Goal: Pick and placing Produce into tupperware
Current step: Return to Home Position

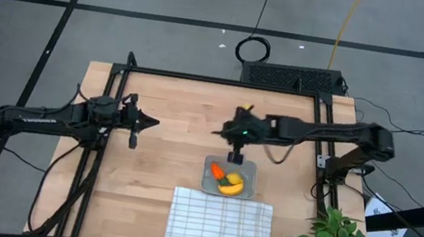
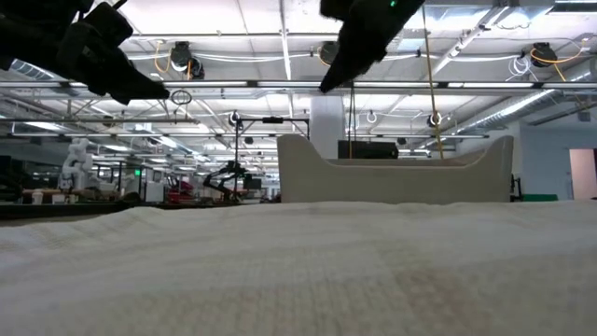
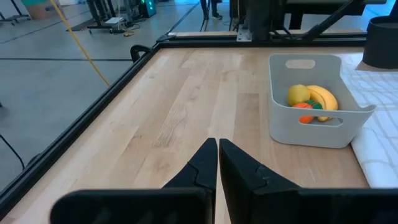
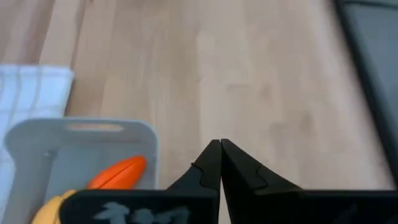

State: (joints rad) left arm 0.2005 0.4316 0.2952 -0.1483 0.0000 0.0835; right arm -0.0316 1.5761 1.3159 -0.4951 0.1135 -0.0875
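Below centre of the high view, the tupperware [image 1: 249, 170] holds carrot [image 3: 303, 106], banana [image 3: 323, 98] and yellow fruit [image 3: 298, 94]. Right gripper [image 4: 221, 145] hangs just above it, left gripper [image 3: 217, 144] mid-left, both with fingers pressed together.

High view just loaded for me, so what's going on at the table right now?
Nothing is being held. The carrot, banana and lemon all lie in the grey container, which sits next to the striped cloth. The right tool hangs shut and empty by the container's far side. The left tool, also shut, waits over the table farther left.
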